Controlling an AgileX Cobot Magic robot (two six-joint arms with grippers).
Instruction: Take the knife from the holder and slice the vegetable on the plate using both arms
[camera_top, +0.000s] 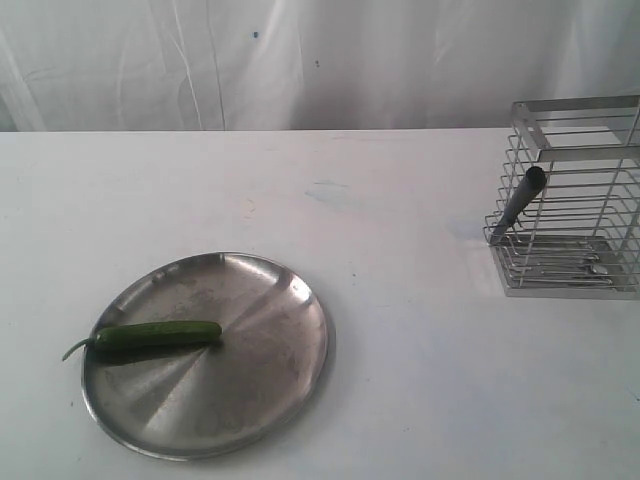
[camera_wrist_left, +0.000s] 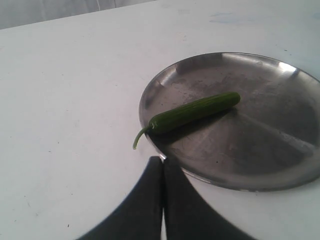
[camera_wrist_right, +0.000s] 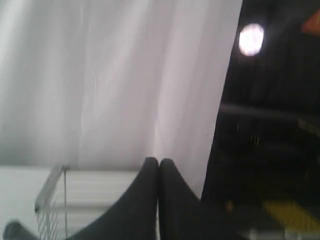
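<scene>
A dark green cucumber (camera_top: 157, 335) lies across the left part of the steel plate (camera_top: 260, 400), its curled stem over the rim. The left wrist view shows the same cucumber (camera_wrist_left: 195, 113) on the plate (camera_wrist_left: 270, 165), with my left gripper (camera_wrist_left: 163, 160) shut and empty just short of the plate's rim. The knife (camera_top: 520, 201) leans inside the wire holder (camera_top: 570, 195) at the right, its black handle up. My right gripper (camera_wrist_right: 159, 161) is shut and empty, well above the holder's rim (camera_wrist_right: 50, 187). Neither arm shows in the exterior view.
A white table (camera_top: 400, 250) carries everything, with a white curtain (camera_top: 300, 60) behind it. The holder stands close to the table's right edge. A dark room (camera_wrist_right: 270, 125) lies beyond the curtain in the right wrist view.
</scene>
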